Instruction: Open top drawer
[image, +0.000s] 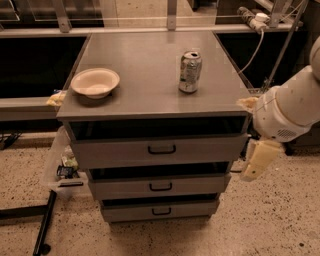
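The top drawer (120, 151) is the widest grey front, just under the cabinet top, with a small black pull handle (161, 149) at its centre and a dark gap above it. Two narrower grey drawers (159, 187) (160, 210) sit below it with like handles. My gripper (258, 161) hangs as a pale piece under the white arm (287, 107), off the cabinet's right side, level with the top drawer and apart from its handle.
A cream bowl (95, 82) and a silver can (190, 71) stand on the grey cabinet top (145, 65). A clear bag of items (62, 162) and a black pole (44, 220) lie on the speckled floor at the left. Cables hang at the back right (255, 45).
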